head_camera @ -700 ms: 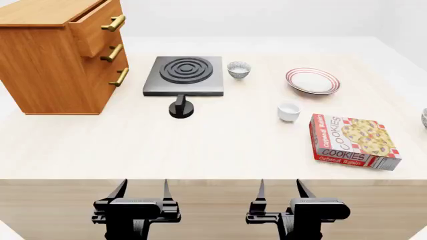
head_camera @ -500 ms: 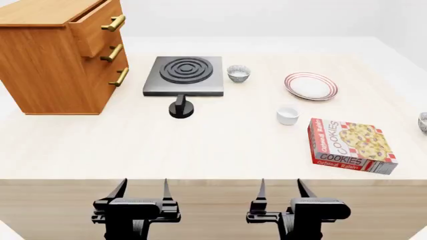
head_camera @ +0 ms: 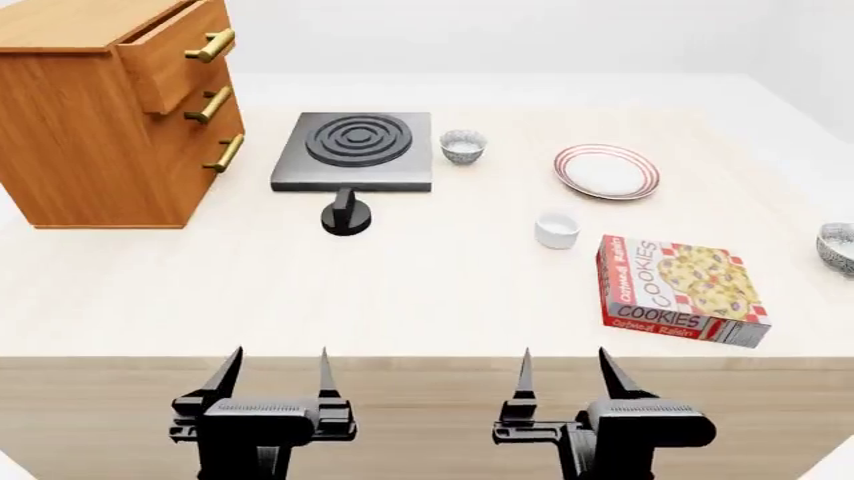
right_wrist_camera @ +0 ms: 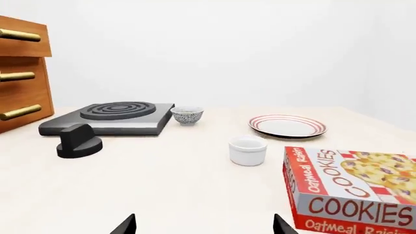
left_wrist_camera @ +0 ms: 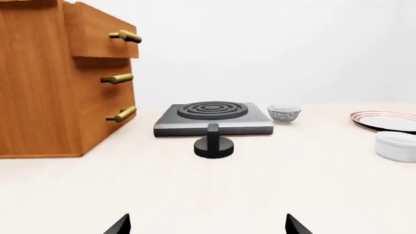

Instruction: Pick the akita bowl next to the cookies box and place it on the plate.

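While the akita bowl [head_camera: 837, 247] I want sits at the table's far right edge, just past the cookies box [head_camera: 678, 290], its pale inside looks bare. Behind the box lies the striped plate [head_camera: 607, 171], nothing on it, and a plain white cup [head_camera: 557, 229] stands between them, seemingly unfilled. A second speckled bowl [head_camera: 462, 146] waits beside the black burner [head_camera: 352, 150]. My left claw [head_camera: 272, 375] and right claw [head_camera: 562, 372] hang spread wide at the near table edge, pinching nothing.
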{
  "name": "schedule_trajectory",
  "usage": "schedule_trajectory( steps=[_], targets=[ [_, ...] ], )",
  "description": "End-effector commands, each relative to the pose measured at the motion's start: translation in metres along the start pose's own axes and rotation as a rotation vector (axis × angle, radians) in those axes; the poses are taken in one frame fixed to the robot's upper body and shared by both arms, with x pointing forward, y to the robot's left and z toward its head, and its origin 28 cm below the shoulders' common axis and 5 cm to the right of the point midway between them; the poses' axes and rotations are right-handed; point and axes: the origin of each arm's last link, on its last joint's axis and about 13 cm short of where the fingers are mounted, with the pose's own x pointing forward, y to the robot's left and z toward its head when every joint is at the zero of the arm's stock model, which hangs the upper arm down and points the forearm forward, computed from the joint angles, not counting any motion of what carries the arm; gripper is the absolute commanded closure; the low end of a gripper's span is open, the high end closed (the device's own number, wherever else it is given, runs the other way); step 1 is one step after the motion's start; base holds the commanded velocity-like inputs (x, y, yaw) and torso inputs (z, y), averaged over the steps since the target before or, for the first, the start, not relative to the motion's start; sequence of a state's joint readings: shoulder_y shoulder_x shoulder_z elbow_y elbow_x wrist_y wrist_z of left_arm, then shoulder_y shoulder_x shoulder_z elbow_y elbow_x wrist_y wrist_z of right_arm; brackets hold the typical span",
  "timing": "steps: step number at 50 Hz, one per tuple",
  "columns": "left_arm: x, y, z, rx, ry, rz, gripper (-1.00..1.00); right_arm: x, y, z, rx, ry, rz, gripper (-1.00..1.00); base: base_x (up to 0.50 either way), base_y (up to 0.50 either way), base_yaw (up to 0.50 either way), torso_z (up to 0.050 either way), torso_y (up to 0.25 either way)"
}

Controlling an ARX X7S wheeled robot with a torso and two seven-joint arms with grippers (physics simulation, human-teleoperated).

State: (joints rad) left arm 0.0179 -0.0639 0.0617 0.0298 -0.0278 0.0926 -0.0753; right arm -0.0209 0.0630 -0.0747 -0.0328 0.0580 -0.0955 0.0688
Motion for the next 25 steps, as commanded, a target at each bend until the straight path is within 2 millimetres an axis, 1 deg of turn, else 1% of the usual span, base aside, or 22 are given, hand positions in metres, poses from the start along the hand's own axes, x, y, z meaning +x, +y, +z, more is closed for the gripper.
schedule_trajectory(
  steps=[1,25],
  targets=[
    [-0.0028,-0.0002,0.0032,0.020,-0.046,0.009,-1.00,-0.0049,-0.0007,0.0047,-0.003,-0.036,0.046,-1.00,-0.06,-0.50,0.00,0.000,0.000],
    [-0.0072,0.0016,0.0041,0.013,-0.052,0.012,-1.00,-0.0086,-0.0005,0.0065,-0.013,-0.052,0.041,-1.00,-0.06,-0.50,0.00,0.000,0.000]
  ],
)
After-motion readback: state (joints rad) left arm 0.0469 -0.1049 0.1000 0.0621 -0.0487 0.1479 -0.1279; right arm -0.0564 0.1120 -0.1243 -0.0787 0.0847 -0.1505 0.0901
